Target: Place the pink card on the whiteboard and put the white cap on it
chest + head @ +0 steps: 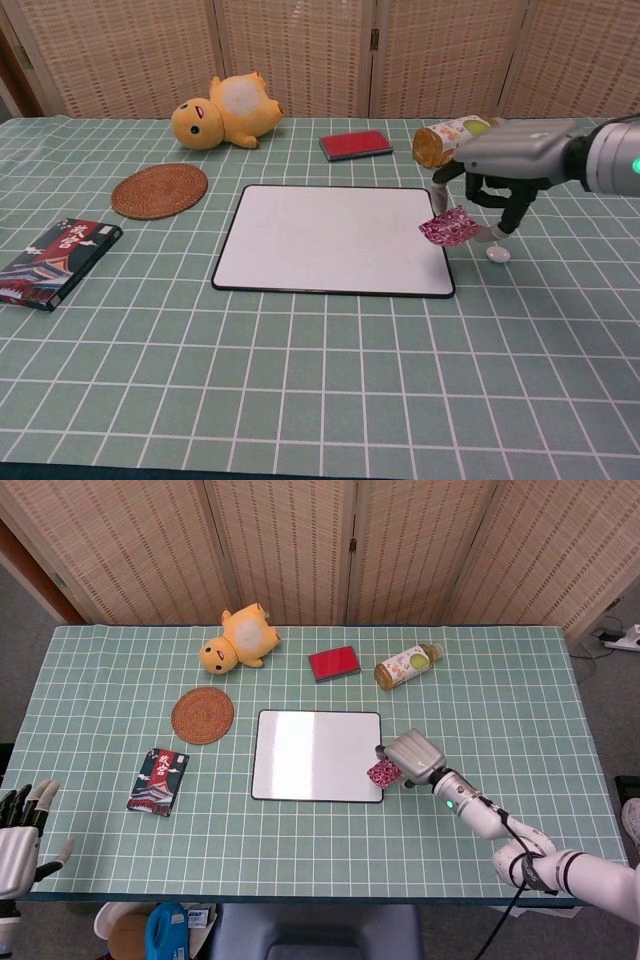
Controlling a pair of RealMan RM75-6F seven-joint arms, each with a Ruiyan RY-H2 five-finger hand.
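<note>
My right hand point(412, 756) point(497, 170) hangs over the right edge of the whiteboard point(316, 755) point(330, 238) and pinches the pink card point(383, 773) point(447, 226) below its fingers, above the board's right rim. The white cap point(497, 254) lies on the cloth just right of the board, partly behind the hand's fingers; the head view hides it under the hand. At the table's near left corner my left hand point(20, 830) stays with fingers spread and holds nothing.
A yellow plush toy point(238, 638), a red case point(334, 663) and a lying bottle point(407, 665) line the far side. On the left are a woven coaster point(202, 715) and a dark card box point(158, 781).
</note>
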